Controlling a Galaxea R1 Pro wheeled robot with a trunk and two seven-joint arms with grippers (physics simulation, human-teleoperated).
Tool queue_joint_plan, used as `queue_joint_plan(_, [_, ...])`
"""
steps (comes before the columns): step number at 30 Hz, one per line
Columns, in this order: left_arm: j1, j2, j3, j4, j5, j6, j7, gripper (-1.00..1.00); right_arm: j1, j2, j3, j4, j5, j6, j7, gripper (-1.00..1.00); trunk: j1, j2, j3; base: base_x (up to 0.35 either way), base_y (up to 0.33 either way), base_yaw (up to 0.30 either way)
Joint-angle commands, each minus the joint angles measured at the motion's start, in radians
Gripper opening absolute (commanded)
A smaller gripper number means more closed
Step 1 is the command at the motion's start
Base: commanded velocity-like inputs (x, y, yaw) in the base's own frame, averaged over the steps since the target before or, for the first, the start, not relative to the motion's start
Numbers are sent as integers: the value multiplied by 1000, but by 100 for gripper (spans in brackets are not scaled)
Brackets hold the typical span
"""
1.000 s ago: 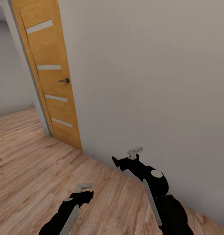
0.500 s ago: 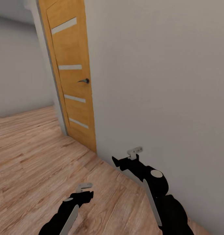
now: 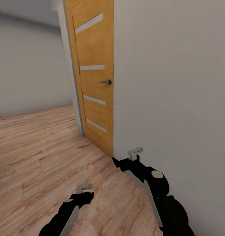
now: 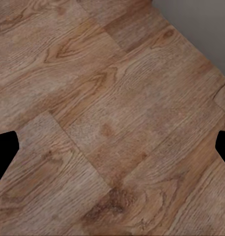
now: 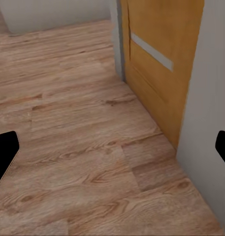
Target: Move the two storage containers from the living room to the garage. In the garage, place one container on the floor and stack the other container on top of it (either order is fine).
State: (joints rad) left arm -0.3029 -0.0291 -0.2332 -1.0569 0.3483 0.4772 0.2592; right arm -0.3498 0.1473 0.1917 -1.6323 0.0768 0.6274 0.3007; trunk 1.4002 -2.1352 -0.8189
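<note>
Light wood plank floor (image 3: 37, 154) under both arms — left gripper (image 3: 84, 187) and right gripper (image 3: 135, 151) hold nothing, jaws spread wide. Orange wooden door (image 3: 94, 82) ahead, beside plain white wall (image 3: 171, 82).

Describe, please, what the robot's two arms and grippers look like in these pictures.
Both arms are black with bulky rounded segments, each carrying a long pale grey strip along the forearm. The right arm has a round cream disc on a joint. The left gripper and the right gripper are small light grey bracket-like pieces on black wrists. In the wrist views the fingertips appear as plain black shapes. No cables visible.
</note>
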Motion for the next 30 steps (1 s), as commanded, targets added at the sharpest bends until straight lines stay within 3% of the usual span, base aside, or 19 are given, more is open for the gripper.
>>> queue_joint_plan(1, [0,0,0,0,0,0,0,100,0,0,0,0,0,0,0,100,0,0,0,313,152,290])
queue_joint_plan(30, [0,11,5,-11,0,-1,-2,100,0,0,2,0,1,-2,0,100,0,0,0,313,166,278])
